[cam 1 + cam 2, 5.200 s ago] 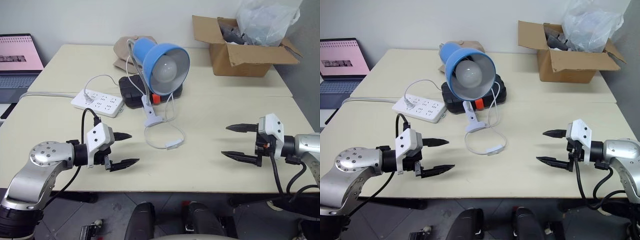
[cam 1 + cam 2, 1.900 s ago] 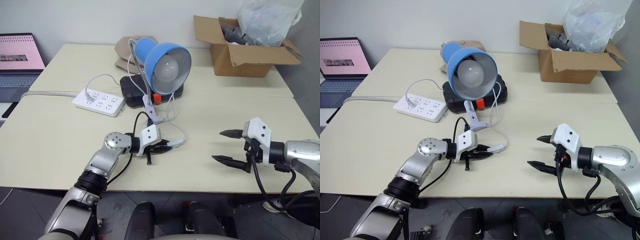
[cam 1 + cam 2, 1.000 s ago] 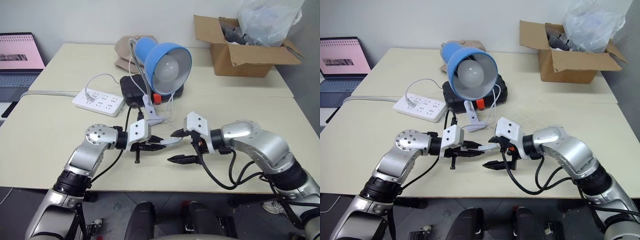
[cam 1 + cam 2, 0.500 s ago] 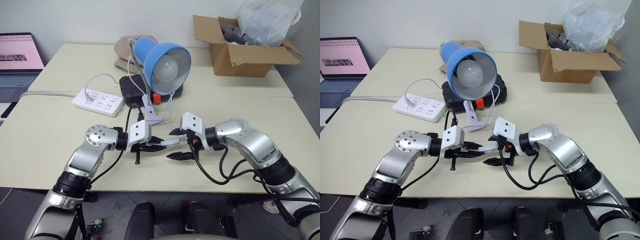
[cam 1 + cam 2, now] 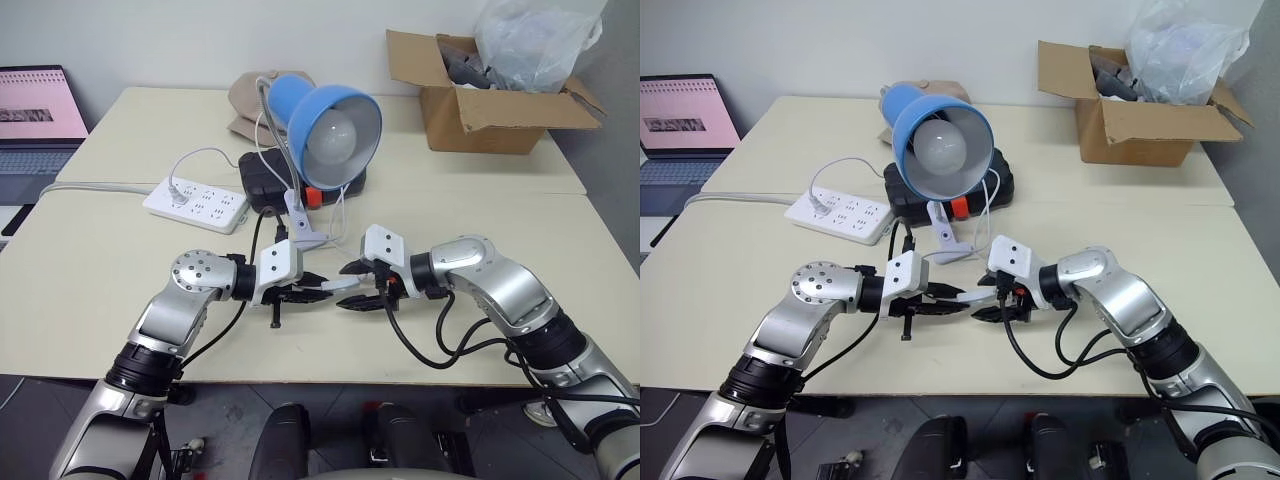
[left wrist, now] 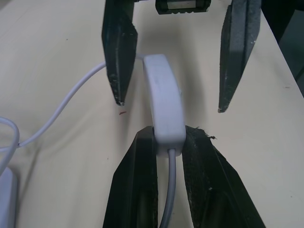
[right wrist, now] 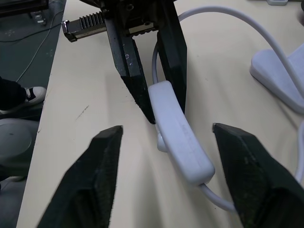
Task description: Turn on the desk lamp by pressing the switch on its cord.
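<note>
The desk lamp (image 5: 335, 120) stands at the middle back of the table, its blue shade facing me and its white bulb unlit. Its thin white cord (image 6: 71, 102) runs down to the white switch (image 5: 341, 284), which is held just above the tabletop in front of the lamp. My left gripper (image 5: 322, 289) is shut on one end of the switch (image 6: 164, 95). From the other side my right gripper (image 5: 353, 286) straddles the switch (image 7: 180, 137), open, with one finger on each side and a gap to both.
A white power strip (image 5: 195, 205) lies left of the lamp, with a black case (image 5: 262, 185) behind the lamp's clip base. A cardboard box (image 5: 490, 110) stands at the back right and a laptop (image 5: 35, 125) at the far left.
My right gripper's fingers have drawn closer together around the switch. The left gripper has moved in, closed on the switch and lifted it off the tabletop.
</note>
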`<control>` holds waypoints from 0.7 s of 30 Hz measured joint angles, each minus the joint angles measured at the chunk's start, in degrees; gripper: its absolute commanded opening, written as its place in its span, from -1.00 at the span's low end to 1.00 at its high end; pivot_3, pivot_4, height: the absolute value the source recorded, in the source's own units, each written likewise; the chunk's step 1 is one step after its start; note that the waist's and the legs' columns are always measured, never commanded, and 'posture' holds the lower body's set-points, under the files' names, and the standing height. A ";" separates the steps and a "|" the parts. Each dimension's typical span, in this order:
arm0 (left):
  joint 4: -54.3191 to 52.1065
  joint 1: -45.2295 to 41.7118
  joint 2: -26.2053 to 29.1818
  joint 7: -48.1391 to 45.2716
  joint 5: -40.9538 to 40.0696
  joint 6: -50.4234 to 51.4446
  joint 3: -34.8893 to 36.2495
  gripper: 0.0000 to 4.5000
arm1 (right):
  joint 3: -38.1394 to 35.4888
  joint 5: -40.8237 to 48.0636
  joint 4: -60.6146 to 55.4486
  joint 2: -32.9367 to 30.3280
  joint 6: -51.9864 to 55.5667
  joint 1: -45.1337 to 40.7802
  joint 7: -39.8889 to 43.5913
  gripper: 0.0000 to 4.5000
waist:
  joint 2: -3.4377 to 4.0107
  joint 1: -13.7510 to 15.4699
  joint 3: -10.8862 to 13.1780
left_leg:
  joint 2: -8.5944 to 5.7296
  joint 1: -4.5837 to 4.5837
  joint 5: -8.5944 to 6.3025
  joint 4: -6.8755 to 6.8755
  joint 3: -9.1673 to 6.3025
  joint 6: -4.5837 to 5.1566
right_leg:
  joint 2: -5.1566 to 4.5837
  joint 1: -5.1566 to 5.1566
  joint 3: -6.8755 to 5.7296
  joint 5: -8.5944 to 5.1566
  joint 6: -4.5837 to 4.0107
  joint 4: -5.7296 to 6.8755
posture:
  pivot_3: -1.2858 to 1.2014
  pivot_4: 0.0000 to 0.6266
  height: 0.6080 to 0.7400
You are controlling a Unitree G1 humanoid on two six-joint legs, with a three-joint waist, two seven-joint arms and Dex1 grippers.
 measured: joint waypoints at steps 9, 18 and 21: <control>-0.83 0.43 0.19 -0.79 0.14 0.01 -0.04 -0.82 | 0.67 -3.33 1.07 -0.42 -4.88 -0.01 2.82 -0.63 | 0.00 0.00 0.00 | 0.00 0.00 0.00 0.00 0.00 0.00 | 0.00 -0.01 0.00 0.00 0.00 0.00 | 0.03 -0.52 1.00; -1.04 0.42 0.16 -1.42 0.19 -0.34 -0.18 -0.82 | 1.06 -6.11 1.73 -1.09 -9.59 -0.23 6.94 -0.74 | 0.00 0.00 0.00 | 0.00 0.00 0.00 0.00 0.00 0.00 | 0.00 -0.01 -0.01 0.00 0.00 0.00 | 0.03 -0.52 1.00; -1.04 0.42 0.15 -1.45 0.24 -0.40 -0.22 -0.82 | 1.03 -6.48 2.27 -0.93 -10.11 -0.47 7.67 -0.75 | 0.00 0.00 0.00 | 0.00 0.00 0.00 0.00 0.00 0.00 | 0.00 -0.01 0.00 0.00 0.00 0.00 | 0.03 -0.52 1.00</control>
